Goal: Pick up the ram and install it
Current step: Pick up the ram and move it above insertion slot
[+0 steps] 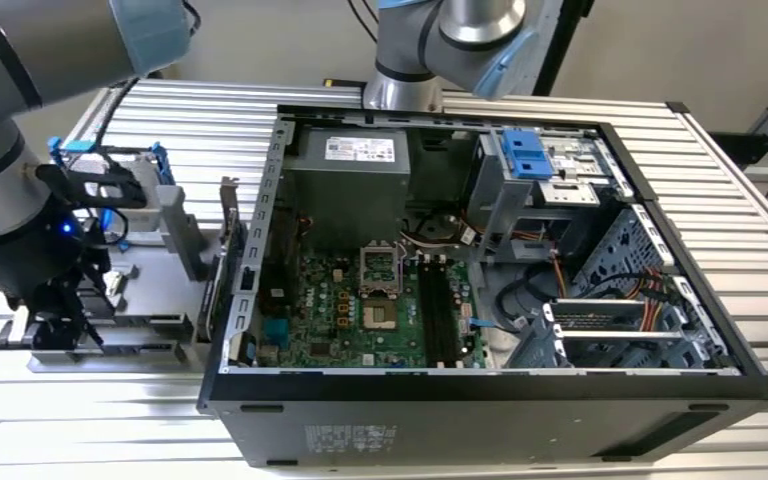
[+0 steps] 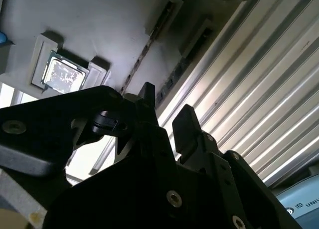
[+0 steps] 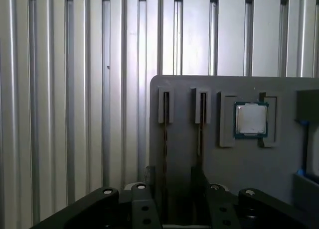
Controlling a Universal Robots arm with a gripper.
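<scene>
Two thin dark sticks stood on edge in the slots of a grey holder (image 3: 239,174). The ram (image 3: 165,134) ran down between the parted fingers of the gripper (image 3: 174,189), which gripped nothing. The other stick (image 3: 201,124) stood just beside it, partly behind one finger. A square silver processor chip (image 3: 251,119) sat in a pocket nearby. The holder rested on a ribbed aluminium table (image 3: 75,89). In the exterior view an open computer case (image 1: 491,385) lay beside the holder, and the print on its white label (image 1: 360,148) was too small to read.
</scene>
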